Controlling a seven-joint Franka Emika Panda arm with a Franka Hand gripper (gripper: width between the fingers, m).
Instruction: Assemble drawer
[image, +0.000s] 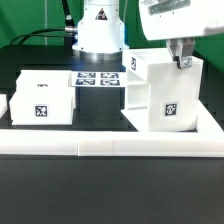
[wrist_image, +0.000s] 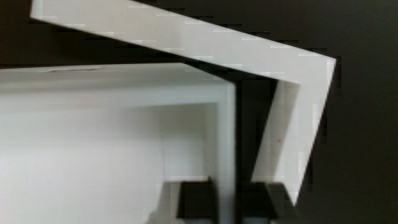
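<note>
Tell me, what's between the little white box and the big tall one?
In the exterior view, the marker board lies at the back of the gap between small box and tall housing; the rest is bare black table.

The arm (image: 172, 18) reaches in from above. Its gripper (image: 184, 61) points straight down, fingers (wrist_image: 272, 202) drawn close, pinching the drawer housing (image: 165, 95) wall.

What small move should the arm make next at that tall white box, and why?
Probably slide the tall box into the white frame's corner: the gripper sits at its top edge with the thin wall between the fingers. The small box lies apart, to the exterior view's left, so nothing is joined.
</note>
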